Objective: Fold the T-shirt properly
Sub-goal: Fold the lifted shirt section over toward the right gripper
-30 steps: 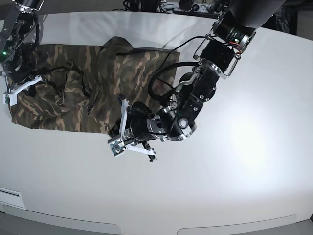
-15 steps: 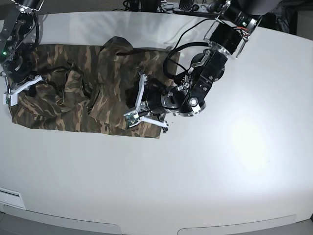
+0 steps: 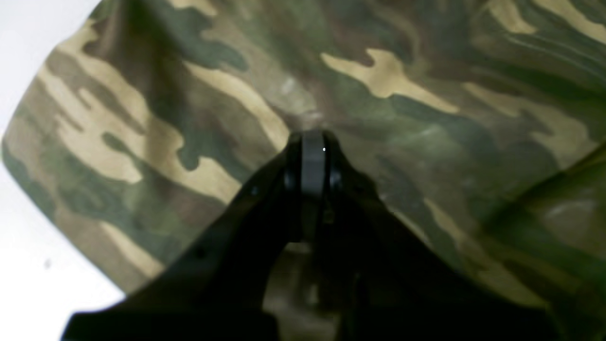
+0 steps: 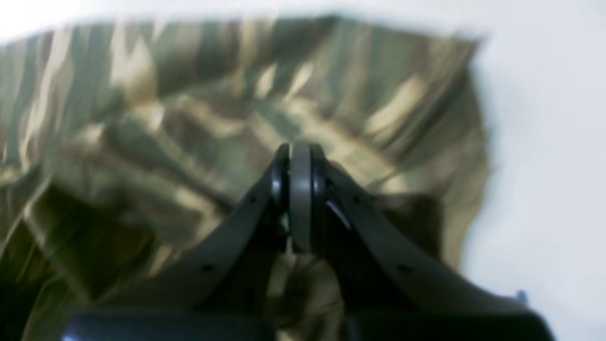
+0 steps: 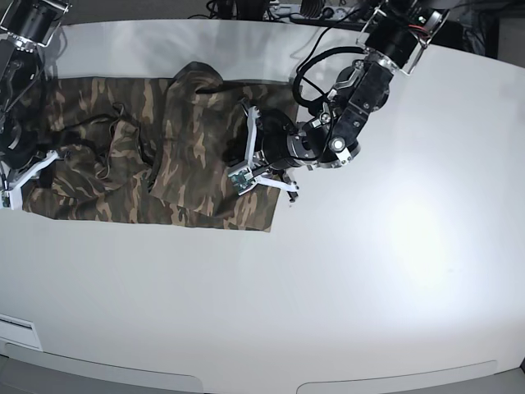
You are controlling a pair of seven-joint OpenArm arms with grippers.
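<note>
Lying rumpled across the worktop (image 5: 344,279) from nine to twelve o'clock, the T-shirt (image 5: 164,148) has its right side doubled inward, seemingly why the left hand (image 5: 261,168), fingers together, hovers there while the right hand (image 5: 20,176), apparently closed, moves at nine o'clock.

T-shirt (image 4: 199,118) motion-blurred, right pincer (image 5: 10,176) edge-cropped

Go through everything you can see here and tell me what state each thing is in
T-shirt: lying on the table, crumpled, a ridge bunched up across its middle, not yet folded.
Left gripper: shut, over the shirt's cloth.
Right gripper: fingers together in the blurred wrist view, above the shirt's edge.
</note>
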